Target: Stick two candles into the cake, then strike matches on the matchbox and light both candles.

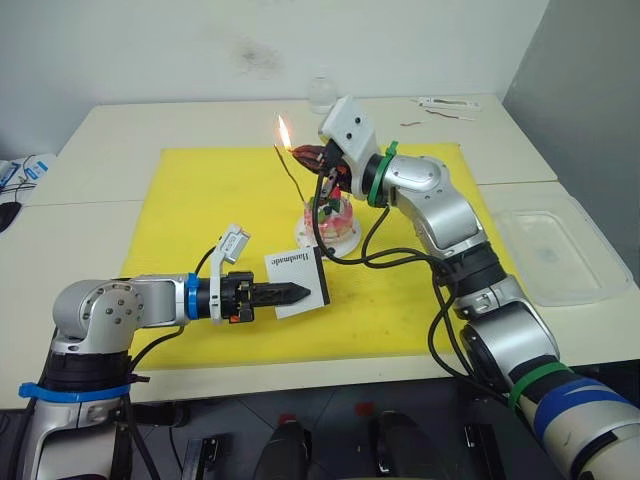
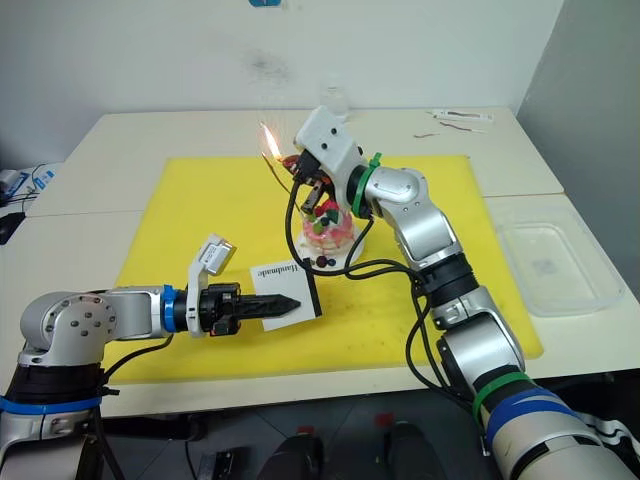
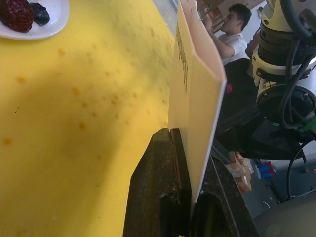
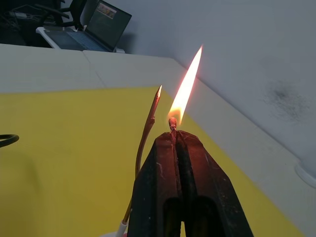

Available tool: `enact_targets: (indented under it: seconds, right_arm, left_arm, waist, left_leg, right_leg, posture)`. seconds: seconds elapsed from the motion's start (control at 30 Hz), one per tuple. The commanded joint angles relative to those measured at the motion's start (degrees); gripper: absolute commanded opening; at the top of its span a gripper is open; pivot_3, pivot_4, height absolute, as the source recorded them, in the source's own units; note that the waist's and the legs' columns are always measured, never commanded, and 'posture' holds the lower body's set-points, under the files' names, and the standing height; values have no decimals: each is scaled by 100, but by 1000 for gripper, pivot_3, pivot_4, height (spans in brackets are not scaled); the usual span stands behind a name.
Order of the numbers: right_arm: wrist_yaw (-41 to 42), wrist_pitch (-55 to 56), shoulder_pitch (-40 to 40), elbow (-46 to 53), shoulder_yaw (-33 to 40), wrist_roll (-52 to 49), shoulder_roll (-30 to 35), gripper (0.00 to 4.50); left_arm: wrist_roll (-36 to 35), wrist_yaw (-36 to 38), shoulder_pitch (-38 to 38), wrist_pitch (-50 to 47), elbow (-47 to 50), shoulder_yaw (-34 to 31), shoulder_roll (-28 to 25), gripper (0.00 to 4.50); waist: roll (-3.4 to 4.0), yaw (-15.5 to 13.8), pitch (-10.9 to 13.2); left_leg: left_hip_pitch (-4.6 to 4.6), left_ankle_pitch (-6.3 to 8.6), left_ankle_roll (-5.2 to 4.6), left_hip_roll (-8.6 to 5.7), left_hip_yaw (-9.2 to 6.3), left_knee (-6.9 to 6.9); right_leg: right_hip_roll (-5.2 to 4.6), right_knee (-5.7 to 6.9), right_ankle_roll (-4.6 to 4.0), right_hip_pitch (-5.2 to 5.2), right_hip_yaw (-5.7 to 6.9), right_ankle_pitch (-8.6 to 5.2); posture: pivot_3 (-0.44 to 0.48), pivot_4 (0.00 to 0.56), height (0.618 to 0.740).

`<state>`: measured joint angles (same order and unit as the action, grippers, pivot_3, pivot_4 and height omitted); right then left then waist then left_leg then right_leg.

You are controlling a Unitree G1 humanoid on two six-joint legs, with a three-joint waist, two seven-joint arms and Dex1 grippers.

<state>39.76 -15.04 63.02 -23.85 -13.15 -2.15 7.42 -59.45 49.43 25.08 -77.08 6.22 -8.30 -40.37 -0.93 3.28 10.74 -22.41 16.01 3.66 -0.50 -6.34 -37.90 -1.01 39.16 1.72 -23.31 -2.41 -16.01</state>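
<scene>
Burning match pinched in right end effector, beside candle tip.

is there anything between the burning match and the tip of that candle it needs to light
Nothing visible stands between them. The right gripper holds the lit match with its flame just beside the candle tip, only open air in the gap. The cake sits well below, and the left gripper holds the matchbox off to the side.

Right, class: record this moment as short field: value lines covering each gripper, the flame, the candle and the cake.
left gripper: shut on the matchbox, held upright above the yellow mat
right gripper: shut on a burning match
flame: beside the candle tip, which is unlit
candle: standing, slightly bent
cake: on the mat, below the right gripper
</scene>
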Motion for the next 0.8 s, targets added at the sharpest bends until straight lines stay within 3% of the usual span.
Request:
enact_targets:
  seconds: [0.03, 0.8]
  right_arm:
    - [-41, 205, 258, 13, 34, 41, -75, 39]
    - [-86, 295, 353, -11, 133, 55, -199, 39]
  left_arm:
    - [-31, 78, -8, 82, 182, -49, -82, 0]
    - [9, 96, -25, 119, 190, 4, -83, 0]
  waist:
    - [0, 0, 0]
    - [0, -1, 0]
  left_leg:
    - [0, 0, 0, 0, -1, 0]
    - [0, 0, 0, 0, -1, 0]
  right_leg:
    - [0, 1, 0, 0, 1, 0]
    - [0, 1, 0, 0, 0, 0]
  posture:
    - [0, 150, 740]
    - [0, 150, 740]
